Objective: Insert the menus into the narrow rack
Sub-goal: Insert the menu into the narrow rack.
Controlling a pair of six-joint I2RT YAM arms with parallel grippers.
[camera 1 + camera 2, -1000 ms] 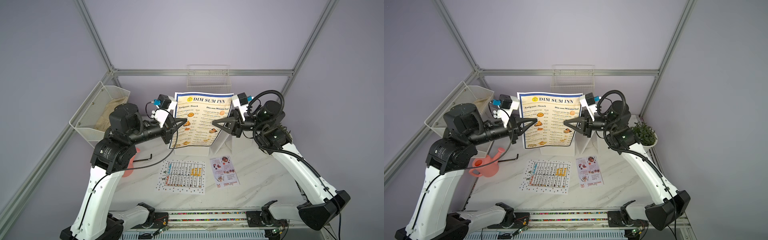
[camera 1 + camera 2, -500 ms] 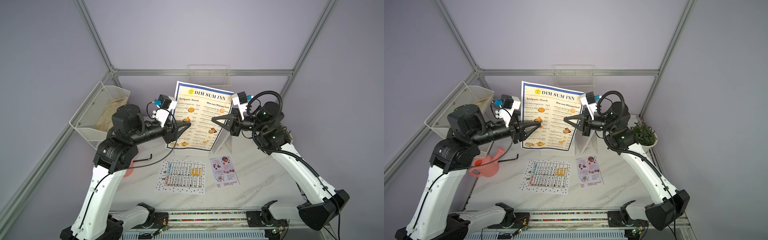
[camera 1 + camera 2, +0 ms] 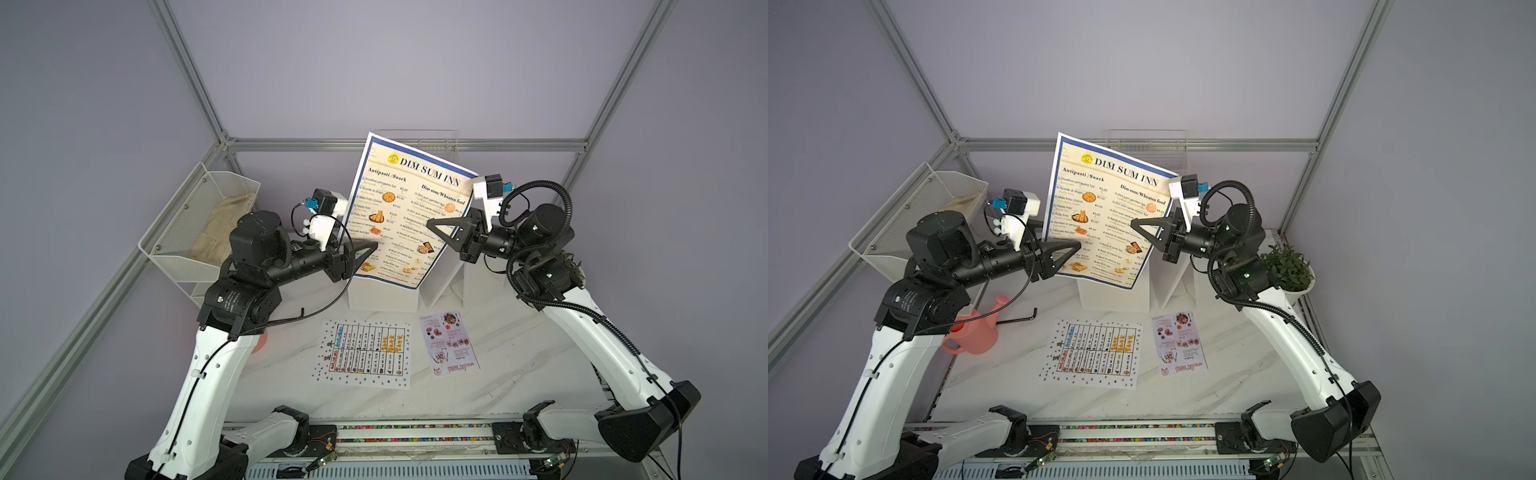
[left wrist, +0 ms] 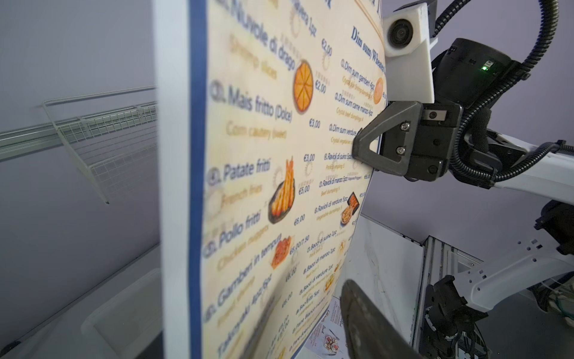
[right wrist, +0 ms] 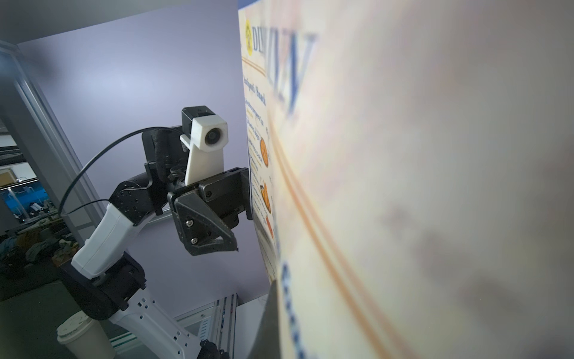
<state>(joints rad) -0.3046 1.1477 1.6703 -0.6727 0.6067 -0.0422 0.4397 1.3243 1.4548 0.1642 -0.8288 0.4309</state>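
One menu is aloft — the DIM SUM INN sheet [image 3: 409, 216], tilted above the white rack [image 3: 384, 293], its long axis near upright. Right gripper [image 3: 432, 226] pinches its right edge; left gripper [image 3: 372, 249] stands parted at its left edge, gripping nothing.

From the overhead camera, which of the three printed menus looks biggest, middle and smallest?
In a top view:
1. DIM SUM INN menu, largest, though it is raised nearer the camera.
2. Grid-table sheet, flat on the table.
3. SPECIAL MENU leaflet, smallest, flat beside it.
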